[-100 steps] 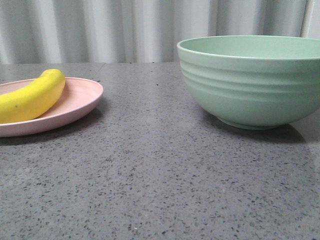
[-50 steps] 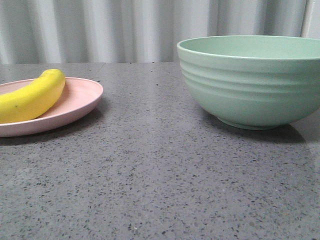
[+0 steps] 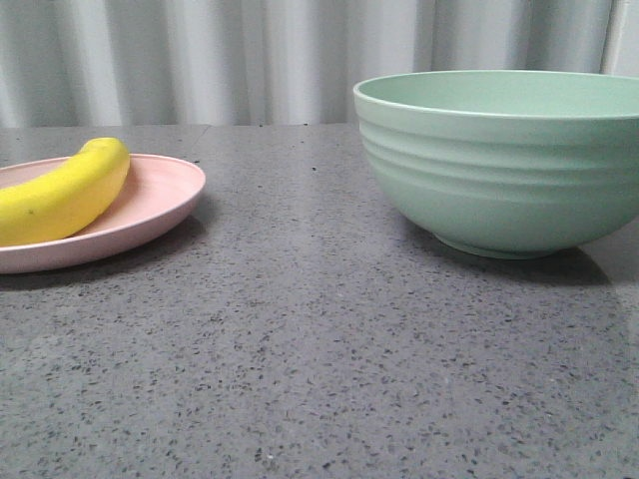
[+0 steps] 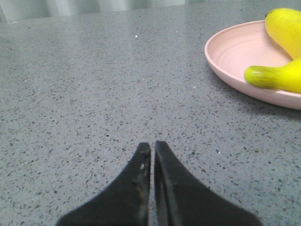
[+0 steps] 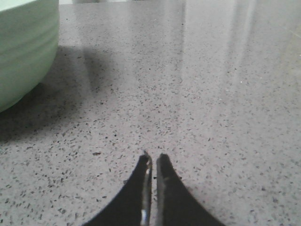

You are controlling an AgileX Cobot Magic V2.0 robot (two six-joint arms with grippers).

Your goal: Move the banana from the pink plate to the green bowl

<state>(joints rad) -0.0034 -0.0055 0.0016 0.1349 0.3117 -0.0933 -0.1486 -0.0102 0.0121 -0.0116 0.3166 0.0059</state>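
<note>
The yellow banana (image 3: 62, 194) lies on the pink plate (image 3: 160, 205) at the left of the front view. The green bowl (image 3: 504, 160) stands at the right, and the bottom of its inside is hidden from here. In the left wrist view my left gripper (image 4: 153, 144) is shut and empty over bare table, well apart from the pink plate (image 4: 230, 56) and the banana (image 4: 282, 56). In the right wrist view my right gripper (image 5: 154, 156) is shut and empty, with the green bowl (image 5: 23, 47) off to one side. Neither gripper shows in the front view.
A grey speckled tabletop (image 3: 319, 339) carries the plate and bowl. A pale corrugated wall (image 3: 250, 60) closes off the back edge.
</note>
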